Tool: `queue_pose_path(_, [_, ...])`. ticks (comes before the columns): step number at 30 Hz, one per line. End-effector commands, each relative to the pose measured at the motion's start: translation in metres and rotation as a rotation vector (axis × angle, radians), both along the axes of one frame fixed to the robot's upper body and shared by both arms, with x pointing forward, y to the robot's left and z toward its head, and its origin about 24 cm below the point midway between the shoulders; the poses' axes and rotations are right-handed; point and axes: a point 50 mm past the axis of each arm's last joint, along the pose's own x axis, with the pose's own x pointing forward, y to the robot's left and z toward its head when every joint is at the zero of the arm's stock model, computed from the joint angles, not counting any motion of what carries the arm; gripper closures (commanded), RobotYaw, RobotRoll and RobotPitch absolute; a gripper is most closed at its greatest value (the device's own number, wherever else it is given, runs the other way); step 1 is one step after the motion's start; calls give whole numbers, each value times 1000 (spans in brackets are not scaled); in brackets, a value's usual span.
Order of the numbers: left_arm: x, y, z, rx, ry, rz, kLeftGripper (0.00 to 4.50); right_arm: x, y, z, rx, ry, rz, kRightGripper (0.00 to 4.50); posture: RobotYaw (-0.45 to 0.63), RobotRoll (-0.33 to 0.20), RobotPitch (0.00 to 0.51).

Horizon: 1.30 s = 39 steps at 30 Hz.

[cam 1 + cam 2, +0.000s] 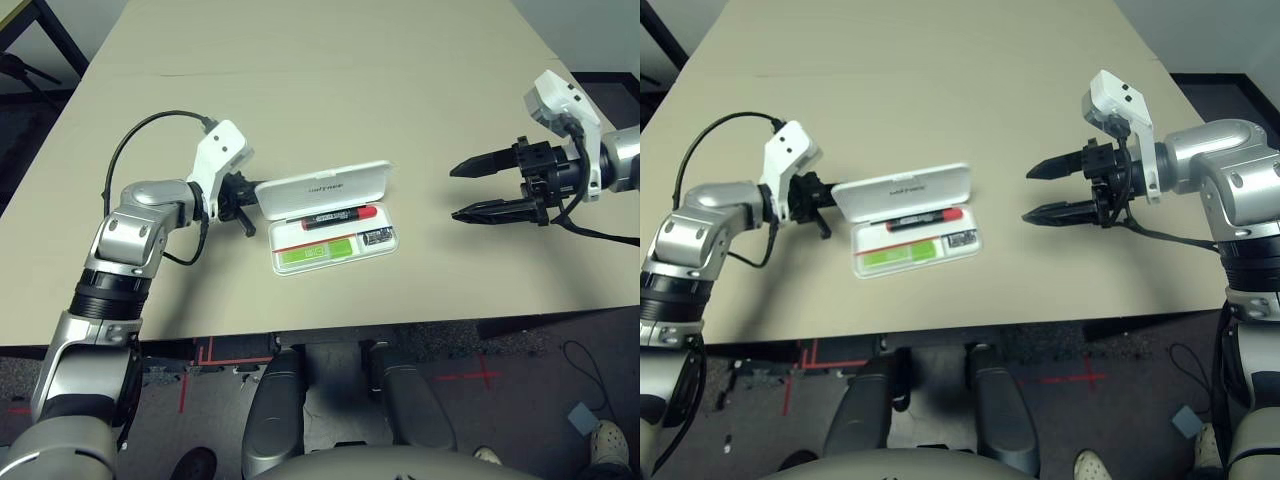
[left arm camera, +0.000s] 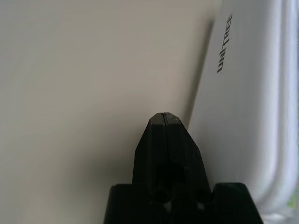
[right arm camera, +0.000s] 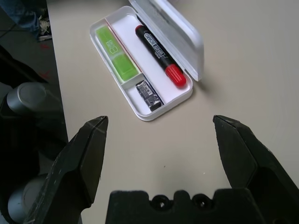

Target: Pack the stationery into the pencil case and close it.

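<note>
A: How many task items appeared, and where did they lie?

B: One pencil case (image 1: 330,220) lay near the centre of the beige table (image 1: 330,90). Its lid (image 1: 322,187), lettered "UNITREE", stood raised along the 12 o'clock edge of the tray. Four pieces of stationery lay inside the tray: one black marker with red cap (image 1: 338,216), one light-green-and-white highlighter (image 1: 318,252), one thin red stick and one tiny dark grey patterned block (image 1: 376,237).

A: How were the four arranged?

B: The marker lay along the 12 o'clock side of the tray, its cap toward 3 o'clock, with the red stick between it and the highlighter. The highlighter lay at the 7 o'clock part of the tray. The block sat just beside the highlighter's 3 o'clock end, in the tray's 4 o'clock corner.

A: How many end effectors, and in what state?

B: Two. The left end effector (image 1: 243,207) was at 9 o'clock of the case, close against the raised lid's end, with its two black fingers pressed together and nothing between them. Whether it touched the lid could not be told. The right end effector (image 1: 463,190) hung well apart at 3 o'clock of the case, above the table, pointing toward the case, its two fingers spread wide and empty.
</note>
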Motion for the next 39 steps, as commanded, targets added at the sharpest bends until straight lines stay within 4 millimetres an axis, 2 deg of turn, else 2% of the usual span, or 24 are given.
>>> queue_pose_path(1, [-14, -9, -6, 30, 37, -90, 4484, 0, -1, 0, -32, 2, 7, 0, 57, 0, 206])
queue_pose_path(15, [-37, -31, -17, 80, 76, -223, 4484, 3, 0, -5, -76, 7, 16, 0, 62, 0, 207])
queue_pose_path(34, [-41, -28, -44, 228, 135, -246, 4484, 5, 6, -14, -106, 13, 35, 0, 66, 0, 210])
queue_pose_path(39, [-38, -28, -43, 198, 115, -226, 4484, 7, 9, -15, -88, -2, 28, 0, 60, 0, 210])
